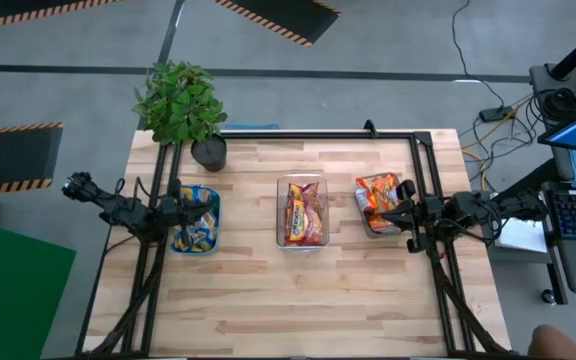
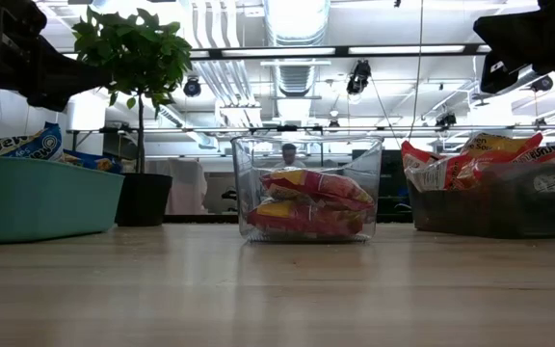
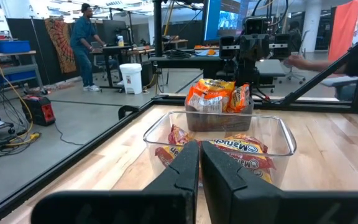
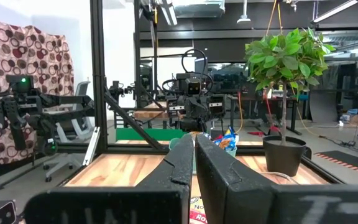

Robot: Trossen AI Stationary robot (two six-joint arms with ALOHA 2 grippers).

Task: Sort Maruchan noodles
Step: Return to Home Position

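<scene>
Noodles (image 1: 304, 215) were all binned. Left gripper (image 3: 199, 152) and right gripper (image 4: 193, 144) were both closed, empty. Homing likely needed slow lifts, clear of the bins (image 1: 302, 177).

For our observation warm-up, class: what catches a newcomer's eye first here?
Three bins of noodle packets line the table: teal bin left, clear bin centre, dark bin right. A potted plant stands at the far left corner. Left gripper and right gripper wait, shut, by the end bins.

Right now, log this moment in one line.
teal bin: blue packs | clear bin: red packs | grey bin: orange packs | left end effector: shut, above teal bin | right end effector: shut, above grey bin
</scene>
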